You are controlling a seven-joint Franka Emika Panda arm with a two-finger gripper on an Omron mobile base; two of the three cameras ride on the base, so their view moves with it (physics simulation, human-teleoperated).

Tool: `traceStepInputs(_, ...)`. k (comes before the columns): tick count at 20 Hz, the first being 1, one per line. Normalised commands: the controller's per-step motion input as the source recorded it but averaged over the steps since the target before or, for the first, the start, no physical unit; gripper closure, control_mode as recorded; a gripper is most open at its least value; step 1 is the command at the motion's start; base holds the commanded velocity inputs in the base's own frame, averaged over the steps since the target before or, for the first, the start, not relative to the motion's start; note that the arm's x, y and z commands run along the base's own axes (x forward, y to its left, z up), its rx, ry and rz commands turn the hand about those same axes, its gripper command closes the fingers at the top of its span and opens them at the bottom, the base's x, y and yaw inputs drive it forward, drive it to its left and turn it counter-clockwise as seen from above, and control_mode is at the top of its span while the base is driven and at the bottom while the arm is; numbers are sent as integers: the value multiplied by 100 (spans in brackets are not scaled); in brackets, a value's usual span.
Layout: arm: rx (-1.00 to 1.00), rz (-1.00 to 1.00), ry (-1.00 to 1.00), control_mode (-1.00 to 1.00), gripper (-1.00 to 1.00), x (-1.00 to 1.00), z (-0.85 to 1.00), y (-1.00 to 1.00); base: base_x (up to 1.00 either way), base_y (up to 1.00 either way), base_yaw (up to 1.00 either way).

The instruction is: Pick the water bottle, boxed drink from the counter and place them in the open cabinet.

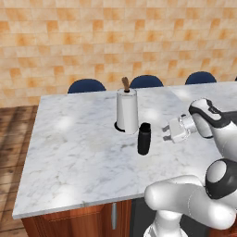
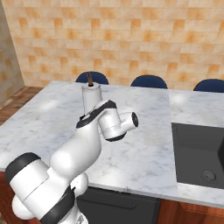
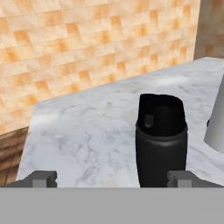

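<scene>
1. Your pincer (image 3: pixel 111 178) is spread wide, holding nothing.
2. The water bottle (image 1: pixel 144 138) stands upright on the counter (image 1: pixel 78 148) (just beside the paper-towel roll (image 1: pixel 127 111)), near the pincer.

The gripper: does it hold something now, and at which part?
Nothing is held. The gripper is open, its fingertips apart and short of the water bottle, which stands free on the counter.

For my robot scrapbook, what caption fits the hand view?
Open end effector lines up on the black water bottle standing on the marble counter.
</scene>
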Motion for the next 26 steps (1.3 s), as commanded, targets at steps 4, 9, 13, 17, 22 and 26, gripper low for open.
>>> traceStepInputs(4,0,0,1,-100,-100,38,0,0,0,0,0)
traceStepInputs(9,0,0,4,-100,-100,43,-9,0,0,0,0)
traceStepInputs(13,0,0,5,-100,-100,36,-18,0,0,0,0)
traceStepInputs(17,0,0,4,-100,-100,30,-24,0,0,0,0)
traceStepInputs(22,0,1,0,-100,-100,2,-15,-1,0,0,0)
traceStepInputs(26,4,5,0,-100,-100,0,-1,0,0,0,0)
